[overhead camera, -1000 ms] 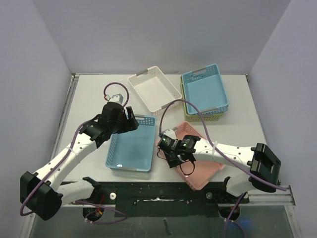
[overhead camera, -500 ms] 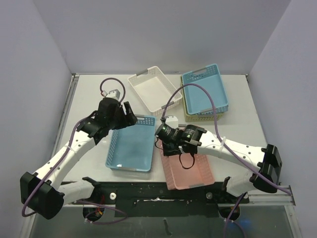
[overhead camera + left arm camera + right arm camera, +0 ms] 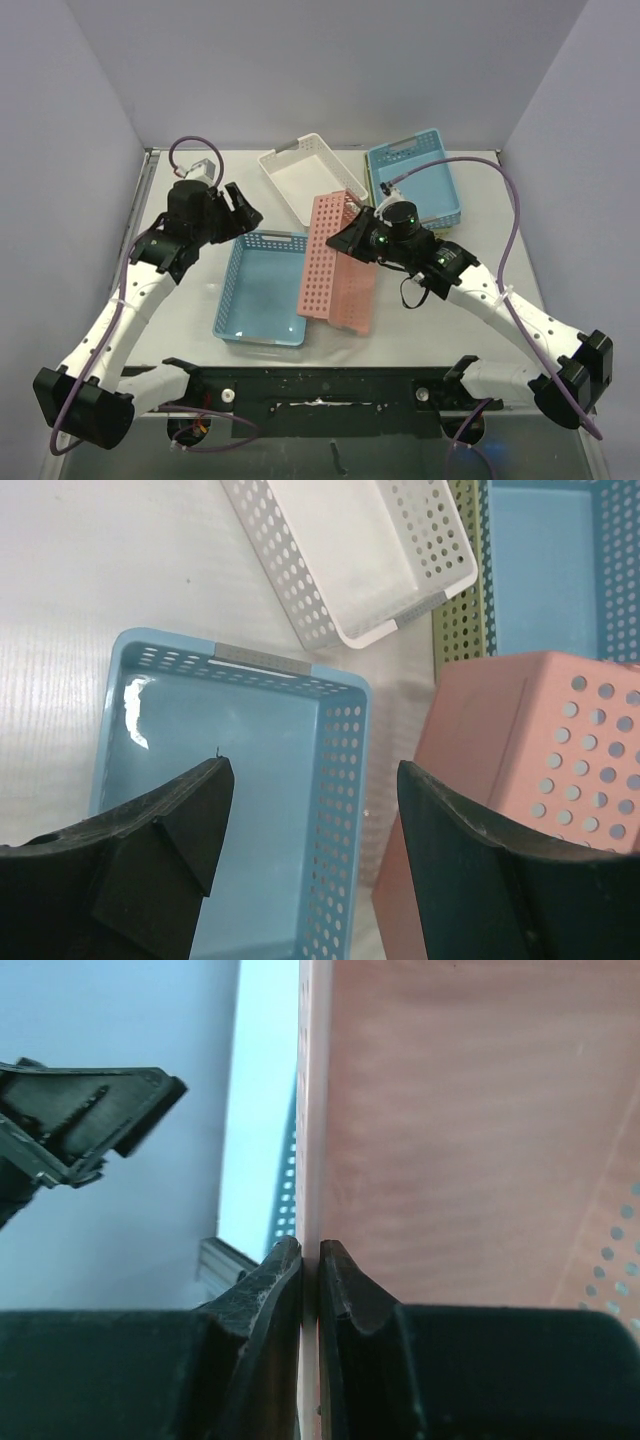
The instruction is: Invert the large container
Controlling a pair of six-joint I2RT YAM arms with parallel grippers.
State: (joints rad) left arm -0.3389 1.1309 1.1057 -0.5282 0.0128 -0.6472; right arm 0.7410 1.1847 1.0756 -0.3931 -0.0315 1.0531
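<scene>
The pink container (image 3: 335, 275) stands tilted on its long edge at the centre of the frame, beside the blue basket (image 3: 262, 295); the right hand (image 3: 356, 228) grips its upper wall; the left hand (image 3: 238, 206) hangs released, upper left.

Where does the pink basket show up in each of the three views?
Top external: pink basket at centre, tipped on its side, held by the right gripper.
Left wrist: lower right corner, past the open left gripper.
Right wrist: fills the right half, its wall pinched in the right gripper.
Shared landmark: the near blue basket directly left of it.
</scene>
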